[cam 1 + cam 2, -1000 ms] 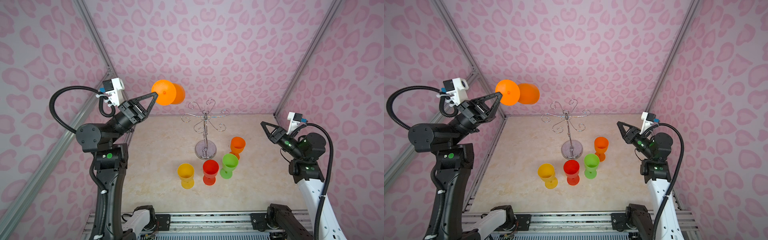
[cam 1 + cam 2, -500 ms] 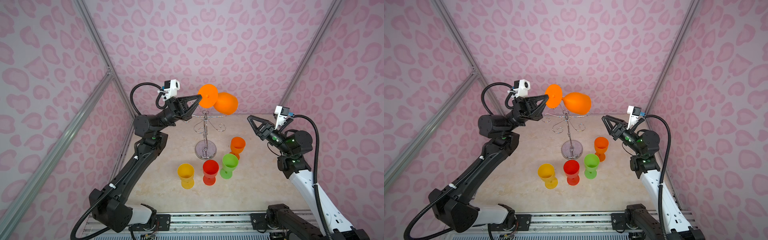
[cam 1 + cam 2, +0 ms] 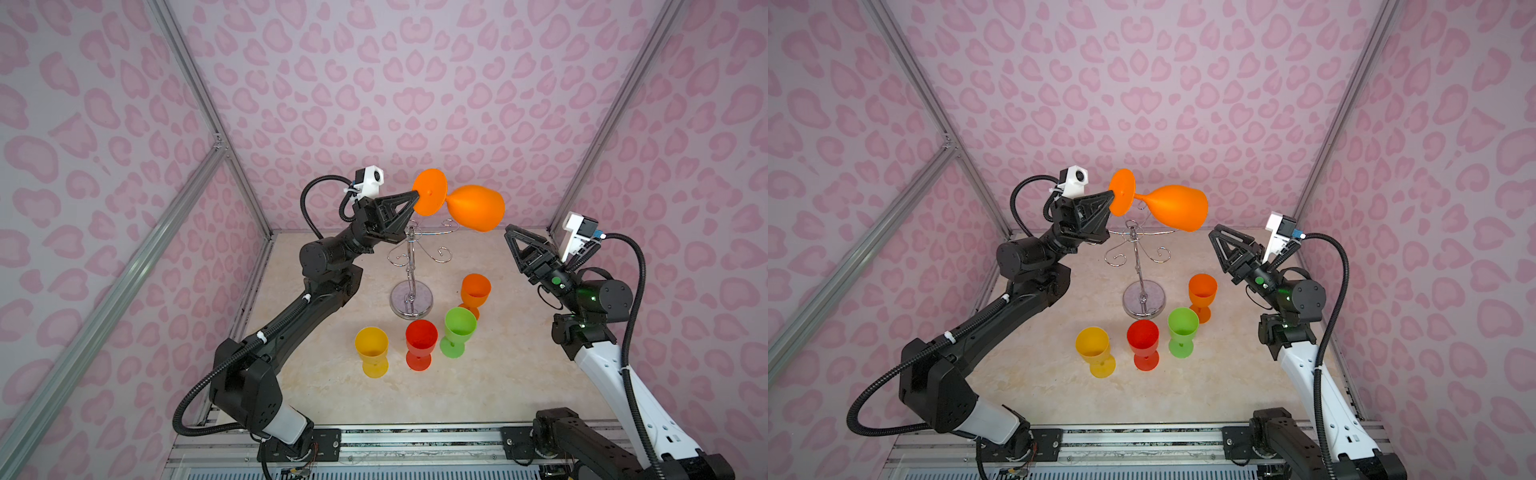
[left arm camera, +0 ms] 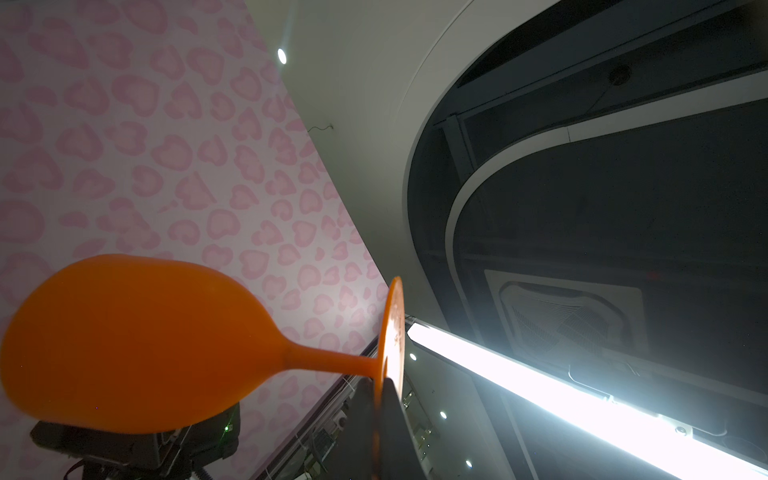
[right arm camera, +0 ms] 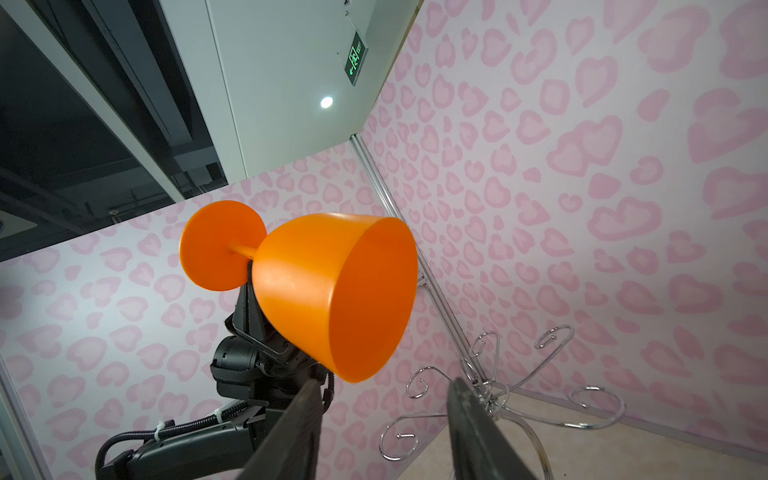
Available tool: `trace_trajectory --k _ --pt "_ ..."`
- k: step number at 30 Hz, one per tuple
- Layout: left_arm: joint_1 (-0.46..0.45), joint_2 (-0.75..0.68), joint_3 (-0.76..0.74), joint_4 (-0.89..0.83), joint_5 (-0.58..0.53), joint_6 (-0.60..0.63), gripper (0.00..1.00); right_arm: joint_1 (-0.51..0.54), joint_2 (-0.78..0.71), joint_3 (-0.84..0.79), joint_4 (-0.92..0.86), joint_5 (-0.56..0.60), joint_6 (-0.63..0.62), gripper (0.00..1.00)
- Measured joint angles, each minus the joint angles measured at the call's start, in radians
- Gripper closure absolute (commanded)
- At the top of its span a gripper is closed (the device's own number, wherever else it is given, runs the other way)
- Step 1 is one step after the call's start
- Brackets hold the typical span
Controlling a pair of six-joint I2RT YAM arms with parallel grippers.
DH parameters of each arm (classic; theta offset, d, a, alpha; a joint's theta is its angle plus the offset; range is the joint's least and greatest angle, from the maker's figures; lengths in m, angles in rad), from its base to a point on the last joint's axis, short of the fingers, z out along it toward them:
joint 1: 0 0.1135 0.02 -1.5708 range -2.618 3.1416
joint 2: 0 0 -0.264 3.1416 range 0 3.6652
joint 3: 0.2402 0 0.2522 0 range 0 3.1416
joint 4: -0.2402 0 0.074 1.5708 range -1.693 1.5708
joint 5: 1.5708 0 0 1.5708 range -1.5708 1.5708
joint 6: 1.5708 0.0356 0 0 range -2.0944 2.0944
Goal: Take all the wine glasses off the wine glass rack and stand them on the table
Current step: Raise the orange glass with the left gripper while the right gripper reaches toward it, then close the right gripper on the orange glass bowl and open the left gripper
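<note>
Above the rack: orange plastic wine glass (image 3: 476, 207) lies sideways in the air over the chrome wire rack (image 3: 411, 300), its bowl just beside the right pincer (image 3: 509, 230).
Front of rack base: yellow plastic goblet (image 3: 371, 347), red goblet (image 3: 421, 338), green goblet (image 3: 459, 328) and orange goblet (image 3: 475, 289) crowd together.
Edges: pale marbled surface (image 3: 511, 374) lies bare right and near.

Left arm (image 3: 291, 316) and right arm (image 3: 602, 297): matte black links, white links at 7 and 5 o'clock in both top views. Black corrugated cables (image 3: 302, 201) feed white wrist cameras (image 3: 368, 180). White cable ties (image 3: 306, 297) band the left arm. Fingers (image 5: 299, 428) are open triangular trusses. A green dot (image 3: 555, 281), possibly an indicator, marks the right arm.
</note>
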Motion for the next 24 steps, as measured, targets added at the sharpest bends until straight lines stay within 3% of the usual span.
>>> trace_trajectory --k 17,24 --pt "-0.02 0.058 -0.044 0.072 -0.028 -0.074 0.97 0.042 0.099 0.008 0.239 -0.042 0.116 0.49" --pt "-0.032 0.066 -0.044 0.08 -0.032 -0.087 0.97 0.08 0.149 0.035 0.286 -0.073 0.136 0.55"
